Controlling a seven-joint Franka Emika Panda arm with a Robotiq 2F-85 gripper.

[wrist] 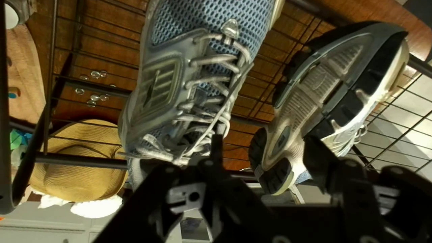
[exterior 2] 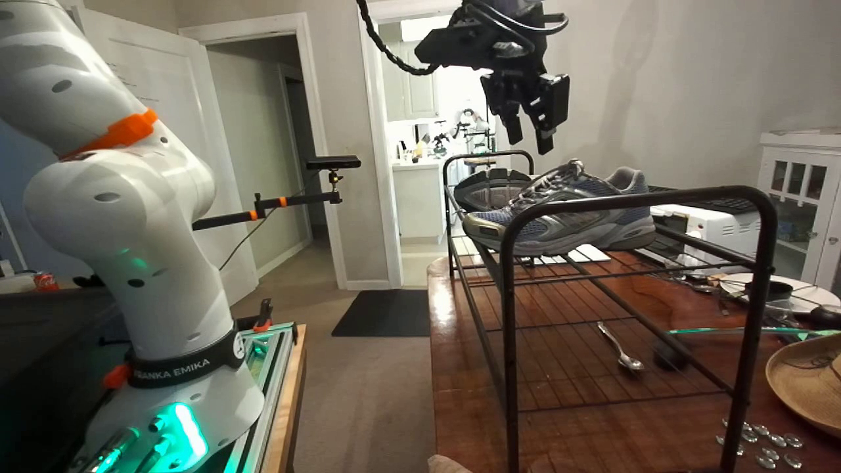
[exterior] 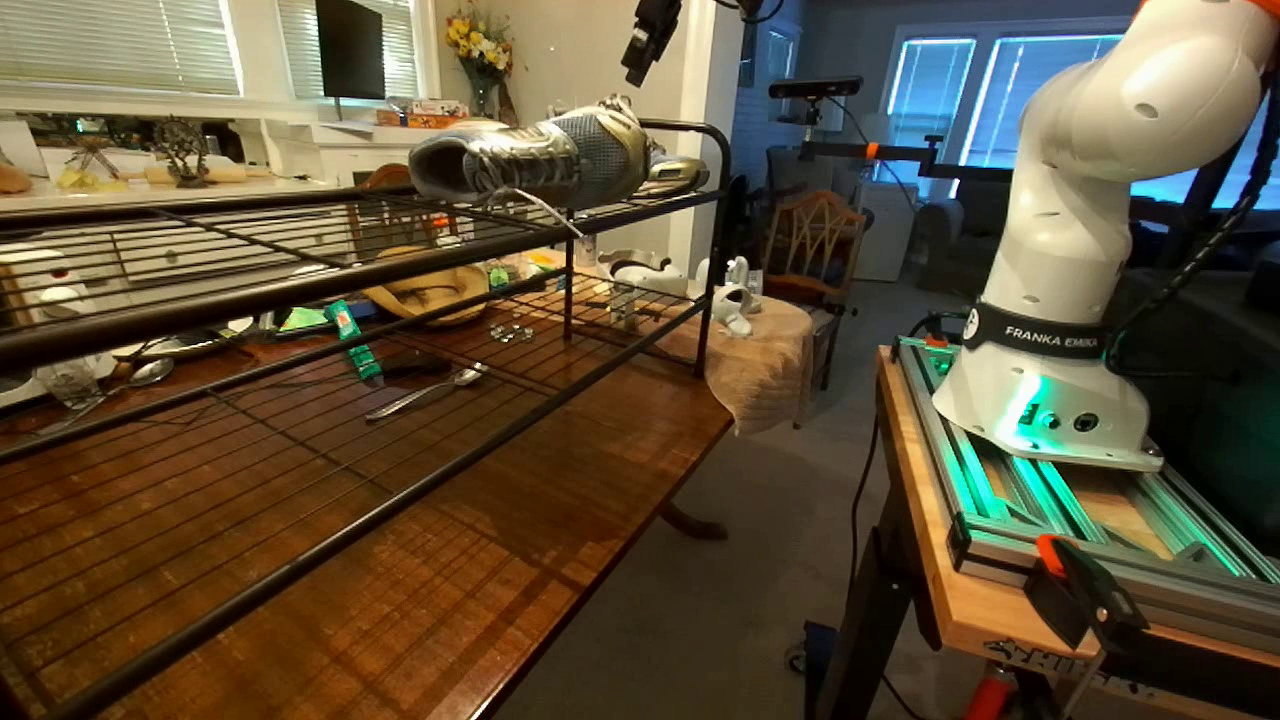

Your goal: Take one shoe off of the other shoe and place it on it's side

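Two grey and blue running shoes rest on the top shelf of a black wire rack (exterior 2: 631, 197). The upright shoe (exterior 2: 571, 220) stands on its sole, laces up; it shows at left in the wrist view (wrist: 162, 81) and partly hidden in an exterior view (exterior: 675, 175). The side-lying shoe (wrist: 320, 94) rests on its side beside it, sole facing the upright shoe; it also shows in both exterior views (exterior: 540, 160) (exterior 2: 493, 187). In the wrist view the shoes are apart. My gripper (exterior 2: 529, 139) is open and empty above the shoes; its fingers also show in the wrist view (wrist: 263, 141).
The rack stands on a brown wooden table (exterior: 600, 440). Under and beside it are a spoon (exterior 2: 619, 348), a straw hat (wrist: 82, 162), several glass beads (exterior 2: 762, 440) and a green packet (exterior: 352, 340). A white microwave (exterior 2: 716, 233) stands behind the rack.
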